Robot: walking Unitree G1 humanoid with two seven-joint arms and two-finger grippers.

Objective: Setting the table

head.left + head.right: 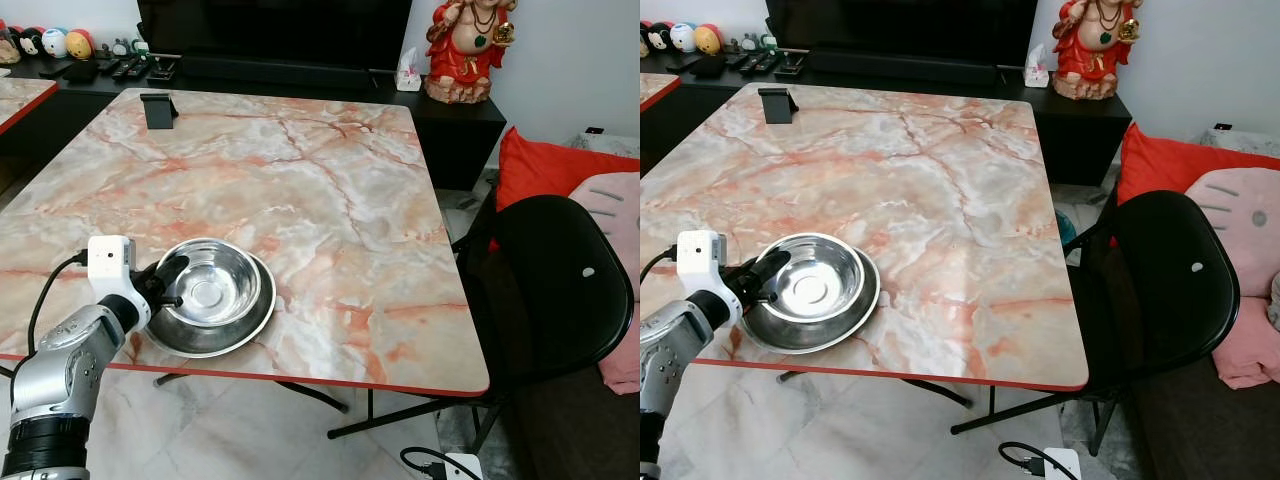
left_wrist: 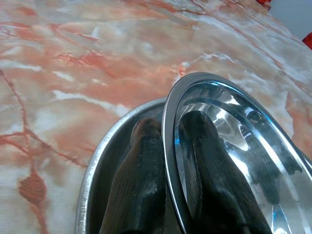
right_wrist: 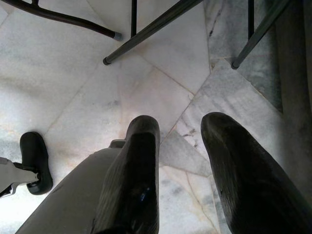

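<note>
A shiny steel bowl (image 1: 208, 283) is held tilted over a shallow steel plate (image 1: 257, 318) near the front left edge of the marble table (image 1: 330, 190). My left gripper (image 1: 168, 285) is shut on the bowl's left rim. In the left wrist view one finger (image 2: 144, 146) lies outside the rim over the plate (image 2: 100, 151), and the other is inside the bowl (image 2: 239, 122). My right gripper (image 3: 180, 129) hangs low over the floor tiles, open, with nothing between its fingers.
A black chair (image 1: 555, 280) stands at the table's right side, with red (image 1: 550, 165) and pink (image 1: 610, 200) cushions behind it. A black stand (image 1: 158, 108) sits at the table's far left. A low dark cabinet with a red statue (image 1: 465, 45) runs along the back.
</note>
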